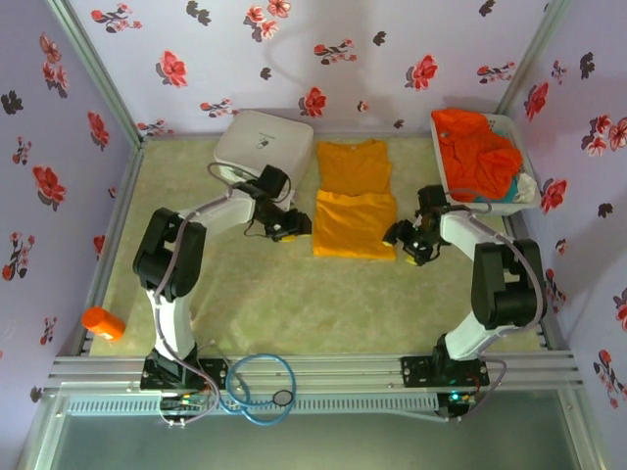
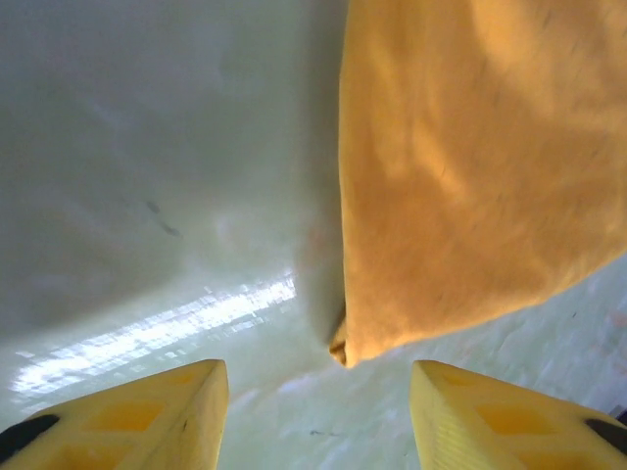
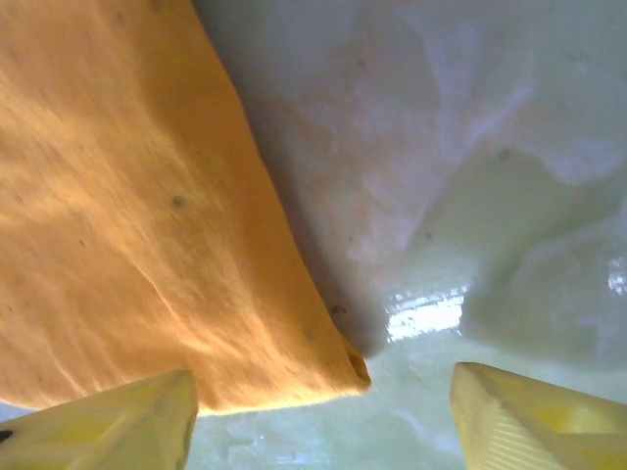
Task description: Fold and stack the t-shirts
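You have the yellow-orange shirt (image 1: 355, 201) folded flat mid-table (image 1: 294, 294), with the red-orange shirt (image 1: 478, 152) heaped in the white basket (image 1: 502, 119) at the far right. Both grippers are open and empty. The left gripper (image 2: 315, 377) is just short of the shirt's corner; the right gripper (image 3: 323, 382) straddles the other corner, contact unclear.

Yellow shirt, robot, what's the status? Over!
Left gripper open by yellow shirt's near-left corner. Right gripper open by its near-right corner. Shirt flat on table, unheld. White case close at its far-left side.
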Available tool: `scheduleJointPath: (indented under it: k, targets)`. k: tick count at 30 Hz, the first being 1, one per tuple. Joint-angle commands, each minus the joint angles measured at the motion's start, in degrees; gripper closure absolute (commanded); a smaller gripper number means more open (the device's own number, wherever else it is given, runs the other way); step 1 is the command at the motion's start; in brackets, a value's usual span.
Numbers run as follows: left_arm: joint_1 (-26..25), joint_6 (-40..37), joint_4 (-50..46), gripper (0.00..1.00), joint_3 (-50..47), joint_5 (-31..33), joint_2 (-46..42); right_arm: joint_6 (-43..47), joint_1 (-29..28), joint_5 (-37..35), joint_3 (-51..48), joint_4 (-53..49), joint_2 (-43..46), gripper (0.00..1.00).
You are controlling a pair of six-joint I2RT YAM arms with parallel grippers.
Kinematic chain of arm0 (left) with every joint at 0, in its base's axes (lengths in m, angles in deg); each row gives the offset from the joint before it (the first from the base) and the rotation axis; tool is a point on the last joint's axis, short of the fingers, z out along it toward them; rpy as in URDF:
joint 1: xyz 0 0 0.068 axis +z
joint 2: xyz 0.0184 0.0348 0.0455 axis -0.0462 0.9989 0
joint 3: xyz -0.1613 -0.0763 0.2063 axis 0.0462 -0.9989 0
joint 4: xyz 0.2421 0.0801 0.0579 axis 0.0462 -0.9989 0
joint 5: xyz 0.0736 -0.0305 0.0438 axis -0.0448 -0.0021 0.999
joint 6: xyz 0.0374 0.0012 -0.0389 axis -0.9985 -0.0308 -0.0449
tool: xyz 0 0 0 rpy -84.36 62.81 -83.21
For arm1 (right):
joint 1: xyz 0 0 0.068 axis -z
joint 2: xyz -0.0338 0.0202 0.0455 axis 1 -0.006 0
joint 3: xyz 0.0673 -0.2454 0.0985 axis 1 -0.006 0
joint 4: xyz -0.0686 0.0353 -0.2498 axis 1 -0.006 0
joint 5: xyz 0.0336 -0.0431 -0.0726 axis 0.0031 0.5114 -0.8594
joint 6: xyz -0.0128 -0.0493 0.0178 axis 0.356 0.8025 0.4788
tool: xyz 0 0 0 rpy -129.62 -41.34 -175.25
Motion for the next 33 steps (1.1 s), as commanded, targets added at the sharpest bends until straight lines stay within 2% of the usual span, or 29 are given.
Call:
scheduleJointPath:
  k: [1, 11, 14, 17, 21, 27, 33]
  targets:
    - [-2.7, 4.5, 6.6, 0.50, -1.6, -1.2, -0.7, -1.7, -0.1, -0.2, -1.3, 2.8, 1.8, 0.36]
    - [-5.4, 7.2, 5.9, 0.63, 2.6, 0.8, 5.7, -2.6, -3.6, -3.2, 0.2, 3.8, -1.2, 0.48]
    - [-5.6, 7.4, 5.1, 0.68, 2.5, 2.4, 6.2, -2.6, -4.7, -4.0, 0.4, 3.9, -2.2, 0.54]
    - [-5.8, 7.4, 5.6, 0.70, 2.4, 2.5, 6.4, -2.5, -5.4, -5.7, 0.0, 3.5, -2.4, 0.56]
    - [-6.3, 6.8, 5.2, 0.81, 3.6, 2.4, 7.2, -2.0, -5.8, -6.3, 0.0, 3.3, -2.9, 0.62]
    - [-7.0, 5.0, 2.1, 0.99, 5.7, 2.8, 8.0, 0.4, -5.7, -8.6, 1.3, 1.3, -3.2, 0.78]
    - [-7.0, -0.8, -5.8, 1.00, 8.0, 5.1, 7.6, 3.6, -5.5, -10.0, 2.5, -1.8, -3.5, 1.00]
